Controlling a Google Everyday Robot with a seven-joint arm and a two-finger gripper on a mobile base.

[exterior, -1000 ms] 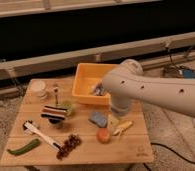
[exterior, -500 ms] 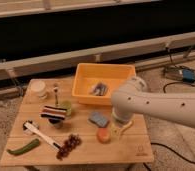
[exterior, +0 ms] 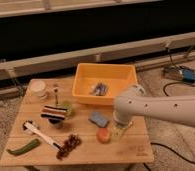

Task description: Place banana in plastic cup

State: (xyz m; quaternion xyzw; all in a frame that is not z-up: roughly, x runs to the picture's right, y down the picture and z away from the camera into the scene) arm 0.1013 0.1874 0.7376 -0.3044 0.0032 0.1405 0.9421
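Note:
The banana is a small pale-yellow piece on the front right of the wooden table, just right of the orange fruit. It is mostly covered by my gripper, which points down right at it from the white arm. I cannot tell whether they touch. The plastic cup, translucent yellow-green, stands left of centre beside a striped object, well to the left of the gripper.
A big yellow bin with small items stands at the back. A blue sponge, white cup, green vegetable, dark grapes and a white tool lie on the table. Cables run on the floor at right.
The arm has swung away from the bin, forward and right, and the gripper has come down over the banana, hiding most of it.

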